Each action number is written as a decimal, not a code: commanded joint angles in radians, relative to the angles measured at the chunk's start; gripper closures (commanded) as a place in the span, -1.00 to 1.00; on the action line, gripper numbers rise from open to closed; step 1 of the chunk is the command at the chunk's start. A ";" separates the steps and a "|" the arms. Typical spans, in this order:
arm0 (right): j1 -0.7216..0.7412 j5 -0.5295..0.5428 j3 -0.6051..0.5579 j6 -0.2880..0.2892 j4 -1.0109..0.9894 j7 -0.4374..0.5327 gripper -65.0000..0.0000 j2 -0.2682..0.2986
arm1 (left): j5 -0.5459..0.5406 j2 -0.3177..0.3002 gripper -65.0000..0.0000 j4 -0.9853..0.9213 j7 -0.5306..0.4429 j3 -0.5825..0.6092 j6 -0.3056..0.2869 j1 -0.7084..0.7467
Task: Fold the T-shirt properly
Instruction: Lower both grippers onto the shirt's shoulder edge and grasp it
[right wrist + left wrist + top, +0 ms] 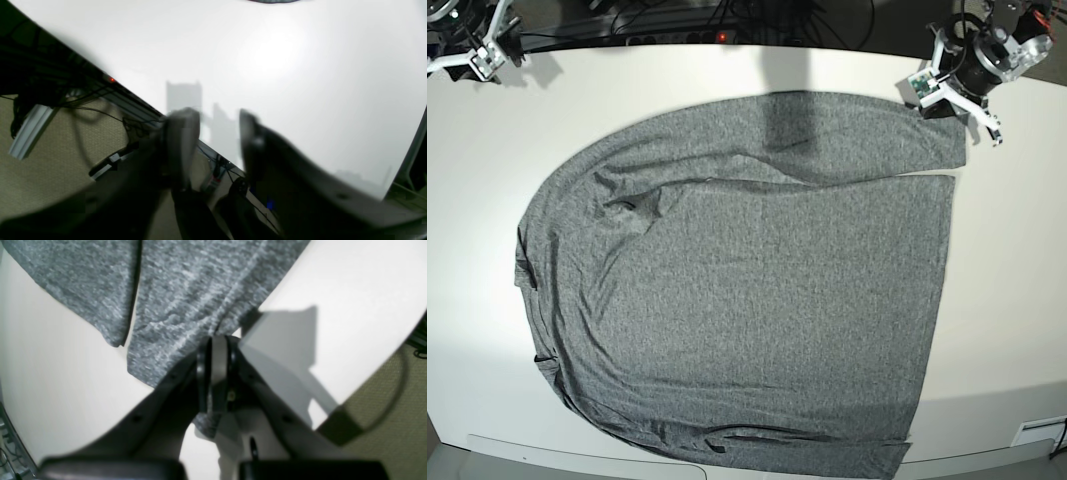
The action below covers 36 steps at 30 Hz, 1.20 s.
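The heather-grey T-shirt [747,300] lies spread flat on the white table [1017,300], one long strip of its body lying along its top. My left gripper [218,340] is shut on the shirt's fabric [186,296] near the hem corner, with cloth showing between the fingers. In the base view it sits at the top right [949,98]. My right gripper [217,123] is open and empty, hovering over the table's edge. In the base view it is at the far top left [475,55], well away from the shirt.
The table corner [330,400] drops to beige carpet [393,426] right of my left gripper. Cables and a power strip [717,25] run behind the table. Under my right gripper are a metal frame rail [30,130] and wires.
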 commanded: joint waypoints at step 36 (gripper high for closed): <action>0.846 -0.546 -0.806 0.080 -0.502 0.026 -0.03 0.155 | -0.083 -0.009 1.00 0.000 -0.005 0.000 -0.021 0.011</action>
